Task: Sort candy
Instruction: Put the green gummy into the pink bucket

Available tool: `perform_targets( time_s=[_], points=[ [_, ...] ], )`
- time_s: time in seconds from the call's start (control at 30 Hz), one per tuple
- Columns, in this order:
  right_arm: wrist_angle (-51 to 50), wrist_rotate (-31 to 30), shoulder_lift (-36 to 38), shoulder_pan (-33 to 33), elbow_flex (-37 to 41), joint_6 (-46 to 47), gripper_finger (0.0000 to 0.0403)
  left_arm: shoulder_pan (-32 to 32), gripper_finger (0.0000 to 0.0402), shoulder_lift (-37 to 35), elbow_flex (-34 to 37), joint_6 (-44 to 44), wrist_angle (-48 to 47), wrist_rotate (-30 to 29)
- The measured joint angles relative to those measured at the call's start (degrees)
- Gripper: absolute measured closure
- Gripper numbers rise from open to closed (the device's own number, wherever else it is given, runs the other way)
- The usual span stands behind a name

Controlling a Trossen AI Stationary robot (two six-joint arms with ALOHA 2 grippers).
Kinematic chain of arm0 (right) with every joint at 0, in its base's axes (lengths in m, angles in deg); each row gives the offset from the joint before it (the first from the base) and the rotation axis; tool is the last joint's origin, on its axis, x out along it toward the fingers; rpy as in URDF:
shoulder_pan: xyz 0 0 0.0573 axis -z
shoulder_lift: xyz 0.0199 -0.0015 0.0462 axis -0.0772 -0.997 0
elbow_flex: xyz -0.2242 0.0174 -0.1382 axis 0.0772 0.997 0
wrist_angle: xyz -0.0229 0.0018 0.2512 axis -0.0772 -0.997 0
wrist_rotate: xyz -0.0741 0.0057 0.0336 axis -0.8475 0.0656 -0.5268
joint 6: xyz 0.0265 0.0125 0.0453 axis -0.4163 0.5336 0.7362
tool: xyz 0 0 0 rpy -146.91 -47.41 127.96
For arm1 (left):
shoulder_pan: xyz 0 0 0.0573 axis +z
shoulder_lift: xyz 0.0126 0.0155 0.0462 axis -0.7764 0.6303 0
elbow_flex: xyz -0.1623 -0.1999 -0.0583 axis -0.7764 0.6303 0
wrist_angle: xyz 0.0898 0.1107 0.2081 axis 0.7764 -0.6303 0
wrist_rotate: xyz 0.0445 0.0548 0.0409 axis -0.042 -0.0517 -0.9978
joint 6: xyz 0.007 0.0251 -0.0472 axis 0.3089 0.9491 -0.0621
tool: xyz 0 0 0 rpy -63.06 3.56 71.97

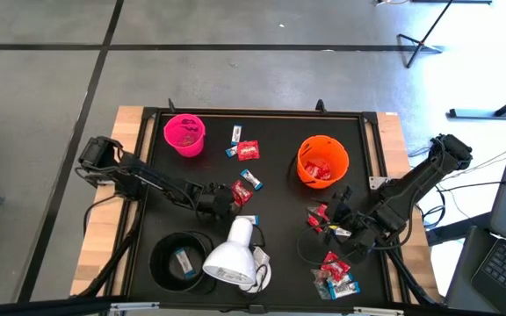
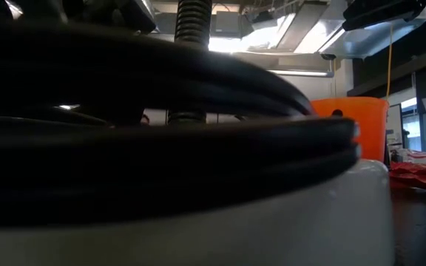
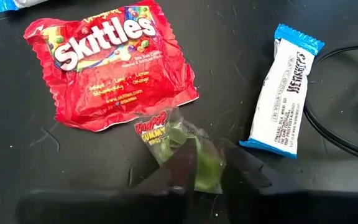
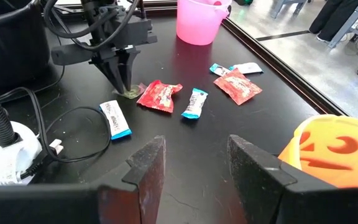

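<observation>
Candy is scattered over the black counter [image 1: 271,189] and listed from the near edge outward. A cluster of red and white-blue packets [image 1: 336,274] is found at the near right corner, well to the right of a white lamp head [image 1: 229,261] and a black cup [image 1: 181,259] in which one blue-white piece is seen. Small red pieces [image 1: 316,217] are placed before the right claw [image 1: 339,223], whose fingers are held apart over the counter with nothing between them. Mid-counter, a small clear packet of green gummy [image 3: 188,146] is clamped between the tips of the left claw [image 3: 197,177], still resting on the counter. It is flanked by a red Skittles packet [image 3: 107,62], touching its edge, and a white-and-blue Hershey's bar [image 3: 283,92], a little apart. Farther out, an orange cup [image 1: 322,162] containing red packets is recorded at right. A red packet and blue-white bars [image 1: 242,147] lie beside a pink cup [image 1: 184,133] at the far left.
</observation>
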Motion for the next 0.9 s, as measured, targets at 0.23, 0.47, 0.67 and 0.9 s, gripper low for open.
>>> perform_targets(
  time_s=[0.23,0.47,0.67,0.9],
  points=[
    [-0.1,0.0,0.0,0.0,0.0,0.0,0.0233,0.0,0.0396,0.0,0.0,1.3,0.8,1.1],
    [-0.2,0.0,0.0,0.0,0.0,-0.2,0.0233,0.0,0.0400,-3.1,-0.8,2.7,1.8,2.4],
    [-0.2,-0.5,0.0,0.0,0.0,-0.2,0.0233,0.0,0.0401,-10.5,-2.8,8.1,0.1,-0.7],
    [-0.4,-0.6,0.0,0.0,0.0,-0.2,0.0233,0.3,0.0401,-21.4,-2.8,10.6,-8.6,-8.5]
  ],
)
